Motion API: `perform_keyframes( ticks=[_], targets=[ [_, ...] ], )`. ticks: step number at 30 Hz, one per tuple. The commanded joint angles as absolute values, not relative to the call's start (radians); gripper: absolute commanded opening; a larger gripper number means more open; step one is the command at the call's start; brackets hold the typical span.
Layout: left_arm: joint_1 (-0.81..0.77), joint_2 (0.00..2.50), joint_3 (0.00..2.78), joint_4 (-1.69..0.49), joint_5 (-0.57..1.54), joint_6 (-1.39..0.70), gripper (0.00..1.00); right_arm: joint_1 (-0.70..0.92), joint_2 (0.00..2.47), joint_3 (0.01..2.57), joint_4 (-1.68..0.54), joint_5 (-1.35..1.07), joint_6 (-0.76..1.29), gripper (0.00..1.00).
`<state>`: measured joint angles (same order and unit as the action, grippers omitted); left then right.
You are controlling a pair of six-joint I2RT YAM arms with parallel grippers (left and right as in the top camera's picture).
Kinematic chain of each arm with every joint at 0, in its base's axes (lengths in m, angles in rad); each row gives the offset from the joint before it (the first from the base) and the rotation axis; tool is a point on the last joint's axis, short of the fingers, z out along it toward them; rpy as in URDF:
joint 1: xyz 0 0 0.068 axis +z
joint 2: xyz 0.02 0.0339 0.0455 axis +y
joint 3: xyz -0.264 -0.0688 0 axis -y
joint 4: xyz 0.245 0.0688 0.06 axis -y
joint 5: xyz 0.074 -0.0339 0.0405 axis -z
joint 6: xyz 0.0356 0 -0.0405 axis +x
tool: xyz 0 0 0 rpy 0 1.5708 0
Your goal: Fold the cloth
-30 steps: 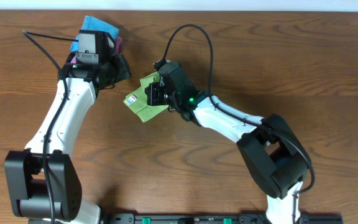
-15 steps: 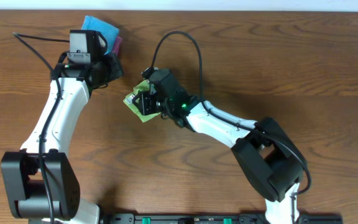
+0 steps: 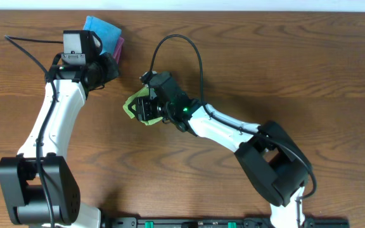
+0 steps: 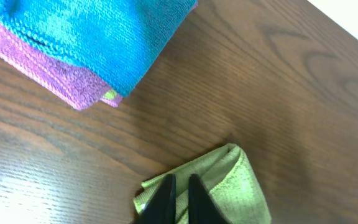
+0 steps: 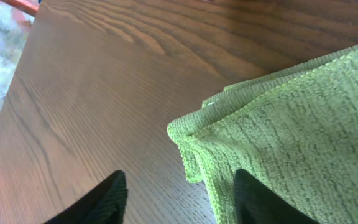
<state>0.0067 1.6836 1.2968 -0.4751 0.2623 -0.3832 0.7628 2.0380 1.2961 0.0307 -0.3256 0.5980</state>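
The cloth [image 3: 131,105] is green and lies folded and bunched on the wooden table, left of centre. My right gripper [image 3: 146,107] is over its right part. In the right wrist view the cloth's [image 5: 303,106] corner hangs down between the wide-apart fingers of the right gripper [image 5: 182,196], which is open. The right finger [image 5: 260,202] is above the cloth. My left gripper [image 3: 106,68] hovers up and to the left of the cloth. In the left wrist view the left gripper [image 4: 180,196] has its fingers nearly together above the cloth [image 4: 229,180], with nothing between them.
A folded blue cloth [image 3: 101,28] lies on a pink one [image 3: 119,45] at the back left, just behind the left gripper. The left wrist view shows the blue cloth [image 4: 86,31] stacked on the pink one [image 4: 36,68]. The table's edge [image 5: 17,74] is far from the right gripper.
The right gripper carried the green cloth leftward, folding it over, then opened and let go. The left arm drew back to the left, away from the cloth.
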Motion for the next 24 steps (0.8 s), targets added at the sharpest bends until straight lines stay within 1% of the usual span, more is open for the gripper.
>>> perform_keyframes(
  ticks=[1,3,5,6,7,8,9,13,16,20,24],
  targets=[
    [0.014,1.637,1.318,-0.494,0.258,-0.374,0.22,0.730,2.012,1.317,0.032,-0.325,0.585,0.65],
    [0.018,1.619,1.318,-0.511,0.258,-0.374,0.34,0.703,1.990,1.316,0.025,-0.325,0.568,0.68],
    [0.026,1.599,1.318,-0.534,0.259,-0.374,0.42,0.676,1.967,1.317,0.000,-0.317,0.556,0.70],
    [0.031,1.590,1.318,-0.546,0.259,-0.374,0.49,0.659,1.953,1.316,-0.017,-0.318,0.541,0.72],
    [0.037,1.581,1.318,-0.560,0.259,-0.374,0.55,0.642,1.939,1.317,-0.036,-0.318,0.530,0.77],
    [0.041,1.573,1.318,-0.574,0.259,-0.374,0.62,0.628,1.927,1.317,-0.053,-0.318,0.517,0.85],
    [0.047,1.567,1.318,-0.586,0.262,-0.374,0.66,0.614,1.914,1.317,-0.071,-0.318,0.502,0.99],
    [0.060,1.547,1.318,-0.633,0.284,-0.374,0.96,0.566,1.853,1.317,-0.155,-0.315,0.442,0.99],
    [0.061,1.542,1.318,-0.658,0.316,-0.380,0.95,0.537,1.794,1.317,-0.247,-0.271,0.384,0.99],
    [0.063,1.542,1.317,-0.695,0.373,-0.404,0.95,0.505,1.696,1.316,-0.420,-0.172,0.294,0.99],
    [0.066,1.542,1.317,-0.723,0.448,-0.409,0.95,0.477,1.599,1.316,-0.594,-0.079,0.245,0.99]
  ],
)
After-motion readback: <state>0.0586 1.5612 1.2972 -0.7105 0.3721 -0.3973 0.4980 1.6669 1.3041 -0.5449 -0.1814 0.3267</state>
